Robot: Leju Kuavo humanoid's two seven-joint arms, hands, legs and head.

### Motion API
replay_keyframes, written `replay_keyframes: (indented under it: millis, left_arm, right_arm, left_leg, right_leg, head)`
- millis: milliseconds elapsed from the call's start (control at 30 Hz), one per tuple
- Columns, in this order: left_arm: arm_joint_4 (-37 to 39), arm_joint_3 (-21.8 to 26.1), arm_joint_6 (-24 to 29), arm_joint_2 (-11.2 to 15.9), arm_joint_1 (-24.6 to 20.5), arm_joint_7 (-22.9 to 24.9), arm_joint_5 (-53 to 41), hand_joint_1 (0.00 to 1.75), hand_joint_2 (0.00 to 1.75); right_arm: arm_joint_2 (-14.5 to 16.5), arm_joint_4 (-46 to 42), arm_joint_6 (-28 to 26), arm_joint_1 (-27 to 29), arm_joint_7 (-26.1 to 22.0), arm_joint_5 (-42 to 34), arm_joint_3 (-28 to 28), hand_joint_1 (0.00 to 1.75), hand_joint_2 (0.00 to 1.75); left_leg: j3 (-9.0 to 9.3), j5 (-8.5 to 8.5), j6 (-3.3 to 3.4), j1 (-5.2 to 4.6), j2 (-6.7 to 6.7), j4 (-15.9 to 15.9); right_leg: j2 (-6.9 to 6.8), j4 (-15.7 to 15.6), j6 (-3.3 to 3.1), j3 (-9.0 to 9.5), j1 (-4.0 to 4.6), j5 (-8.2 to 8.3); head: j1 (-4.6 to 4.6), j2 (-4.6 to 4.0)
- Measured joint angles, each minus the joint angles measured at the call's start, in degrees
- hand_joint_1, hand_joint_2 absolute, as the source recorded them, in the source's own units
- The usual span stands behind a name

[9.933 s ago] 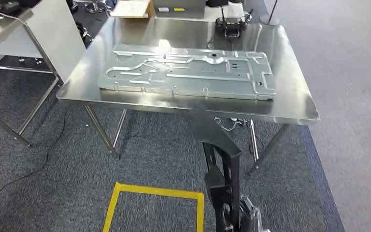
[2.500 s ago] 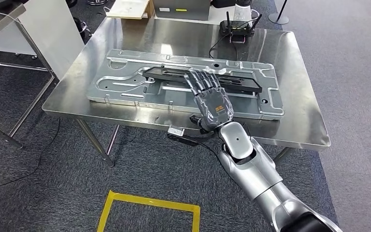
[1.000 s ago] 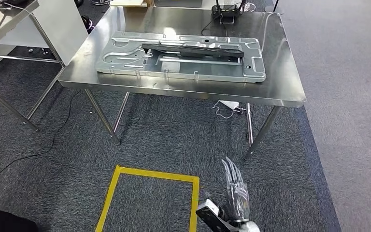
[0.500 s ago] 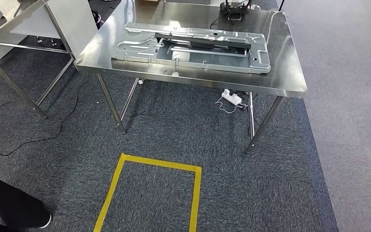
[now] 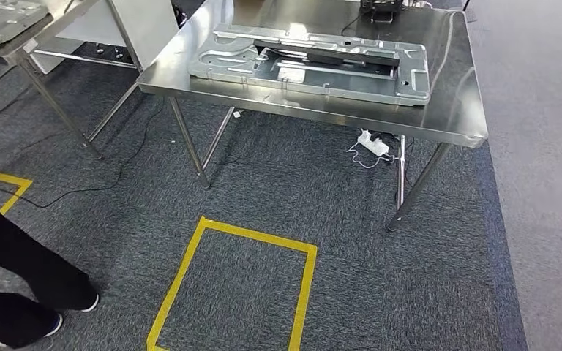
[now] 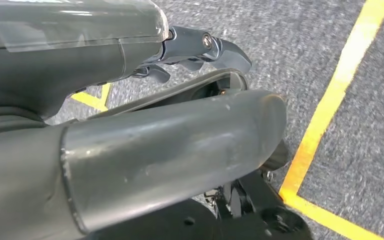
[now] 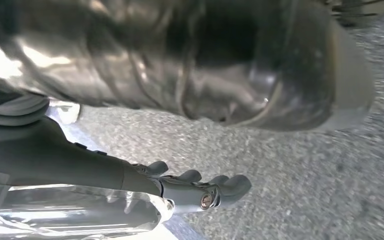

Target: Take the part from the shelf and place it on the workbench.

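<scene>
The left hand (image 6: 200, 47) is hanging beside the body above the grey carpet (image 6: 300, 45), its dark fingers (image 6: 225, 50) lying fairly straight with nothing in them. The right hand (image 7: 190, 187) is likewise hanging empty, its fingers (image 7: 230, 186) stretched out and not curled.

In the head view, the long black flat bar-shaped part (image 5: 326, 55) is resting on the ribbed grey stamped-metal panel (image 5: 230, 57) atop the shiny steel workbench (image 5: 454, 110), at about one o'clock. The placing looks finished.

To do this step well, I judge the robot should be turning steadily, keeping both arms tucked and minding the person's dark trouser legs (image 5: 15, 270) at eight o'clock, near the yellow tape square (image 5: 241, 234).
</scene>
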Motion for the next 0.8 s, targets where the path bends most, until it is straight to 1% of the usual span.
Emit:
replay_keyframes:
  millis: [33, 67, 100, 133, 167, 200, 233, 267, 300, 333, 367, 400, 433, 467, 500, 533, 567, 600, 633, 667, 700, 733, 767, 800]
  left_arm:
    - [0.00, 0.08, 0.02, 0.00, 0.01, -0.12, 0.01, 0.00, 0.00]
    - [0.00, 0.15, 0.04, 0.00, 0.08, -0.22, 0.01, 0.00, 0.00]
    - [0.00, 0.21, 0.07, 0.00, 0.18, -0.32, 0.01, 0.00, 0.00]
    - [0.00, 0.24, 0.09, 0.00, 0.28, -0.38, 0.02, 0.00, 0.00]
    - [0.00, 0.26, 0.11, 0.00, 0.32, -0.42, 0.02, 0.00, 0.00]
    - [-0.01, 0.26, 0.14, 0.01, 0.28, -0.45, 0.01, 0.00, 0.00]
    - [-0.01, 0.26, 0.17, 0.01, 0.20, -0.50, 0.01, 0.00, 0.00]
    - [-0.02, 0.26, 0.21, 0.01, 0.15, -0.55, 0.01, 0.00, 0.00]
    - [-0.02, 0.27, 0.26, 0.01, 0.15, -0.58, 0.01, 0.00, 0.00]
    - [-0.02, 0.27, 0.33, 0.01, 0.22, -0.60, 0.02, 0.00, 0.00]
    - [-0.02, 0.28, 0.38, -0.03, 0.31, -0.55, 0.02, 0.00, 0.00]
    - [-0.02, 0.28, 0.42, -0.08, 0.34, -0.46, 0.00, 0.00, 0.00]
    - [-0.02, 0.29, 0.44, -0.13, 0.33, -0.34, -0.04, 0.00, 0.00]
    - [-0.02, 0.29, 0.43, -0.17, 0.28, -0.19, -0.12, 0.00, 0.00]
    - [-0.02, 0.29, 0.38, -0.18, 0.22, -0.04, -0.26, 0.00, 0.00]
    - [-0.02, 0.29, 0.30, -0.17, 0.20, 0.10, -0.44, 0.00, 0.00]
    - [-0.02, 0.29, 0.20, -0.16, 0.20, 0.24, -0.68, 0.00, 0.00]
    - [-0.02, 0.28, 0.10, -0.16, 0.23, 0.40, -0.88, 0.00, 0.00]
    - [-0.02, 0.28, 0.02, -0.15, 0.26, 0.56, -1.02, 0.00, 0.00]
    - [-0.02, 0.28, -0.03, -0.16, 0.27, 0.73, -1.11, 0.00, 0.00]
    - [-0.01, 0.28, -0.05, -0.16, 0.27, 0.89, -1.14, 0.00, 0.00]
    - [-0.01, 0.28, -0.07, -0.17, 0.20, 1.02, -1.16, 0.00, 0.00]
    - [-0.01, 0.28, -0.07, -0.17, 0.13, 1.14, -1.20, 0.00, 0.00]
    - [-0.01, 0.28, -0.05, -0.17, 0.08, 1.21, -1.22, 0.00, 0.00]
  right_arm:
    - [0.01, 0.20, 0.17, 0.00, 0.27, -0.09, -0.25, 0.00, 0.00]
    - [0.01, 0.34, 0.28, -0.01, 0.42, -0.22, -0.52, 0.00, 0.00]
    - [0.01, 0.42, 0.34, -0.05, 0.50, -0.33, -0.78, 0.00, 0.00]
    - [0.02, 0.46, 0.34, -0.10, 0.50, -0.42, -1.02, 0.00, 0.00]
    - [0.06, 0.50, 0.34, -0.17, 0.50, -0.46, -1.22, 0.00, 0.00]
    - [0.10, 0.53, 0.34, -0.24, 0.49, -0.48, -1.38, 0.00, 0.00]
    - [0.16, 0.57, 0.34, -0.29, 0.49, -0.48, -1.51, 0.00, 0.00]
    - [0.21, 0.59, 0.34, -0.39, 0.46, -0.49, -1.66, 0.00, 0.00]
    - [0.25, 0.62, 0.38, -0.52, 0.40, -0.52, -1.78, 0.00, 0.00]
    - [0.31, 0.63, 0.47, -0.70, 0.25, -0.61, -1.90, 0.00, 0.00]
    - [0.35, 0.64, 0.72, -0.87, 0.01, -0.74, -2.04, 0.00, 0.00]
    - [0.39, 0.64, 1.21, -0.96, -0.26, -0.90, -2.20, 0.00, 0.00]
    - [0.41, 0.65, 1.92, -0.97, -0.50, -1.03, -2.34, 0.00, 0.00]
    - [0.40, 0.69, 2.92, -0.91, -0.65, -1.11, -2.47, 0.00, 0.00]
    - [0.39, 0.75, 4.38, -0.85, -0.60, -1.14, -2.60, 0.00, 0.00]
    - [0.36, 0.85, 6.19, -0.81, -0.35, -1.10, -2.68, 0.00, 0.00]
    - [0.31, 0.94, 8.22, -0.79, 0.06, -1.00, -2.75, 0.00, 0.00]
    - [0.27, 1.03, 10.19, -0.79, 0.57, -0.85, -2.80, 0.00, 0.00]
    - [0.24, 1.09, 11.72, -0.79, 1.06, -0.67, -2.81, 0.00, 0.00]
    - [0.23, 1.14, 12.78, -0.79, 1.46, -0.45, -2.81, 0.00, 0.00]
    - [0.23, 1.20, 13.45, -0.79, 1.79, -0.26, -2.81, 0.00, 0.00]
    - [0.23, 1.28, 13.94, -0.79, 2.07, -0.10, -2.81, 0.00, 0.00]
    - [0.24, 1.37, 14.33, -0.81, 2.33, 0.03, -2.81, 0.00, 0.00]
    - [0.24, 1.44, 14.62, -0.86, 2.56, 0.12, -2.81, 0.00, 0.00]
  left_leg:
    - [-1.48, -1.61, -0.14, 0.02, 0.32, 3.59]
    - [-2.14, -2.21, -0.19, 0.03, 0.48, 5.65]
    - [-1.68, -1.72, -0.12, 0.02, 0.64, 5.55]
    - [-0.03, -0.32, 0.05, -0.01, 0.95, 3.13]
    - [2.53, 1.46, 0.38, -0.11, 1.78, -1.01]
    - [4.93, 2.71, 0.81, -0.34, 3.14, -5.17]
    - [6.64, 3.58, 1.20, -0.59, 4.22, -8.38]
    - [7.52, 3.92, 1.54, -0.83, 4.99, -10.25]
    - [7.53, 3.88, 1.78, -1.02, 5.10, -10.71]
    - [7.37, 4.18, 2.01, -1.02, 4.46, -10.89]
    - [7.36, 4.55, 2.29, -0.86, 3.91, -11.21]
    - [7.36, 5.01, 2.64, -0.66, 3.34, -11.58]
    - [7.31, 5.49, 3.02, -0.44, 2.77, -11.95]
    - [7.18, 5.90, 3.29, -0.29, 2.23, -12.14]
    - [6.91, 6.14, 3.51, -0.27, 1.65, -12.15]
    - [6.61, 6.30, 3.60, -0.28, 1.00, -12.07]
    - [6.35, 6.40, 3.59, -0.28, 0.30, -11.93]
    - [6.17, 6.44, 3.54, -0.27, -0.45, -11.75]
    - [6.05, 6.42, 3.45, -0.25, -1.22, -11.52]
    - [5.99, 6.35, 3.33, -0.22, -1.99, -11.26]
    - [5.88, 6.23, 3.12, -0.18, -2.71, -10.98]
    - [5.62, 6.08, 2.77, -0.23, -3.37, -10.52]
    - [5.28, 6.02, 2.33, -0.23, -3.93, -10.16]
    - [4.89, 6.05, 1.86, -0.20, -4.46, -9.92]
  right_leg:
    - [-0.79, 0.05, -0.10, -0.24, 0.19, 0.06]
    - [-1.56, 0.13, -0.15, -0.43, 0.35, 0.10]
    - [-2.28, 0.23, -0.18, -0.57, 0.47, 0.12]
    - [-2.96, 0.34, -0.19, -0.63, 0.58, 0.12]
    - [-3.61, 0.46, -0.17, -0.62, 0.67, 0.11]
    - [-4.23, 0.61, -0.06, -0.59, 0.85, 0.08]
    - [-4.74, 0.72, 0.13, -0.56, 0.95, 0.06]
    - [-5.22, 0.80, 0.39, -0.52, 1.02, 0.07]
    - [-5.68, 0.79, 0.70, -0.46, 1.04, 0.13]
    - [-6.12, 0.67, 1.02, -0.35, 0.99, 0.25]
    - [-5.98, 0.72, 1.40, -0.26, 0.92, 0.16]
    - [-4.97, 1.21, 1.77, -0.43, 0.85, -0.42]
    - [-3.42, 2.65, 2.11, -1.05, 0.75, -1.67]
    - [-1.57, 5.21, 2.38, -2.21, 0.58, -3.52]
    - [-0.19, 8.68, 2.55, -3.80, 0.45, -5.60]
    - [0.46, 12.30, 2.70, -5.42, 0.33, -7.29]
    - [0.69, 14.91, 2.83, -6.53, 0.22, -8.04]
    - [0.78, 15.73, 2.93, -6.81, 0.12, -7.68]
    - [0.88, 14.39, 3.00, -6.05, -0.01, -6.26]
    - [1.22, 11.17, 3.04, -4.38, -0.18, -4.15]
    - [2.28, 7.49, 2.99, -2.48, -0.39, -2.51]
    - [3.61, 4.21, 2.88, -0.96, -0.55, -1.42]
    - [4.72, 2.18, 2.72, -0.09, -0.57, -0.97]
    - [5.44, 1.45, 2.49, 0.16, -0.50, -1.16]
  head:
    - [0.00, 0.01]
    - [0.01, 0.01]
    - [0.00, 0.01]
    - [0.00, 0.01]
    - [0.00, 0.01]
    - [0.01, 0.01]
    - [0.02, 0.01]
    - [0.02, 0.00]
    - [0.02, 0.00]
    - [0.01, 0.00]
    - [0.01, 0.00]
    - [0.01, 0.01]
    - [0.02, 0.01]
    - [0.03, 0.01]
    - [0.03, 0.01]
    - [0.03, 0.00]
    - [0.03, 0.00]
    - [0.03, 0.00]
    - [0.03, 0.00]
    - [0.03, 0.00]
    - [0.03, 0.00]
    - [0.02, 0.00]
    - [0.01, 0.00]
    - [-0.01, 0.00]
